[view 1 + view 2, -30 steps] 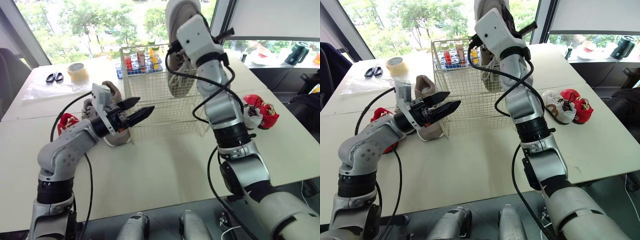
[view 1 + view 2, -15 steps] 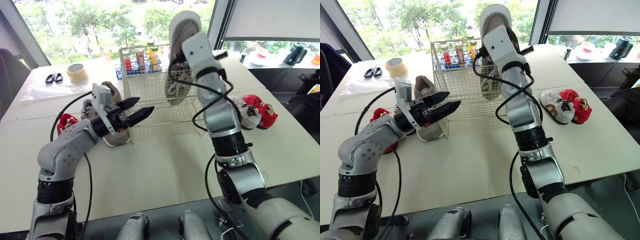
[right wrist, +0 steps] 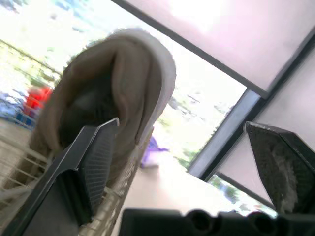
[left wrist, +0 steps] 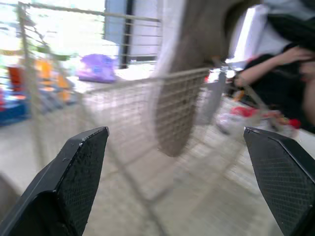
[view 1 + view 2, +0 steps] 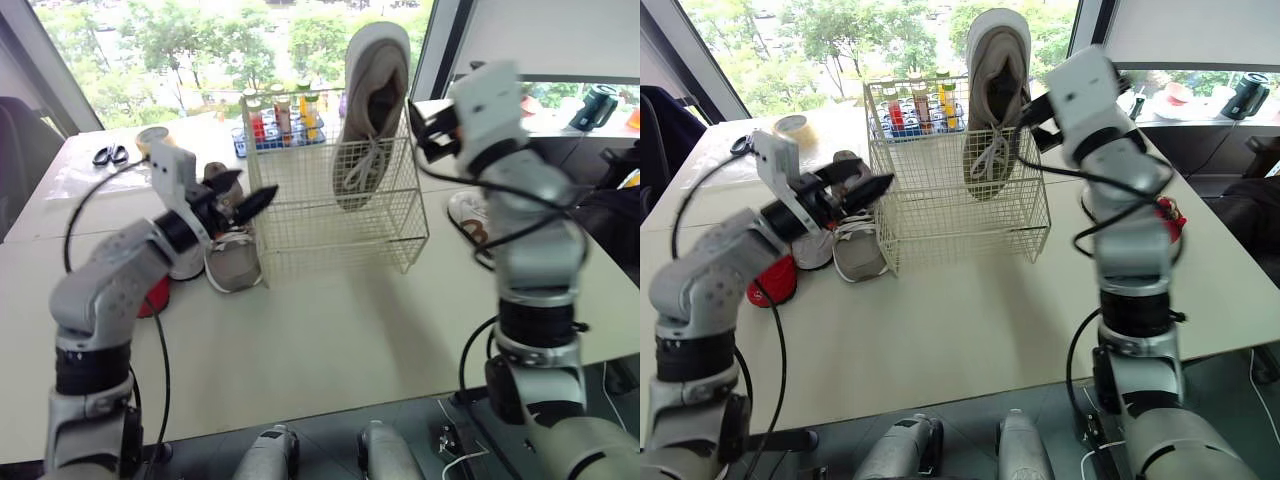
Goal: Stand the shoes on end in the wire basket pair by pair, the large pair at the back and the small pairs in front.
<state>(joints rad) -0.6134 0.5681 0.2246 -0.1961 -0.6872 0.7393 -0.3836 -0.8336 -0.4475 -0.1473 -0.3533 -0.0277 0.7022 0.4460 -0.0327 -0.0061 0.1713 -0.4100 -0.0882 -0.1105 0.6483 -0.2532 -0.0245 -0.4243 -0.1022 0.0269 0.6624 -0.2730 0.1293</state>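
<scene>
Left eye view, with the wrist views for the fingers: the task with one shoe placed. One large beige shoe (image 5: 370, 110) stands on end, toe down and sole to the rear, in the back right corner of the wire basket (image 5: 330, 235); no other shoe shows inside it. The right gripper (image 5: 420, 130) hangs just beside this shoe at the basket's right rim, its fingers apart and clamped on nothing; the right wrist view shows the shoe's upper ahead of the gap between them. The left gripper (image 5: 255, 185) hovers at the basket's left wall, fingers likewise apart, above the second large beige shoe (image 5: 232, 262), which lies on the counter (image 5: 350, 320) close against the wire. Just beside that shoe lies a small white shoe (image 5: 185, 262), and beyond it a small red shoe (image 5: 150, 297), partly hidden by the left arm. On the far side of the basket, behind the right arm, a second small white shoe (image 5: 468, 215) and a second small red shoe (image 5: 1170, 218) lie on the counter. Judged from this layout, half of the back pair is done. Left to do are its mate at the back, then the white and red pairs in front: five shoes in all. The mate under the left gripper looks the likeliest next pick
</scene>
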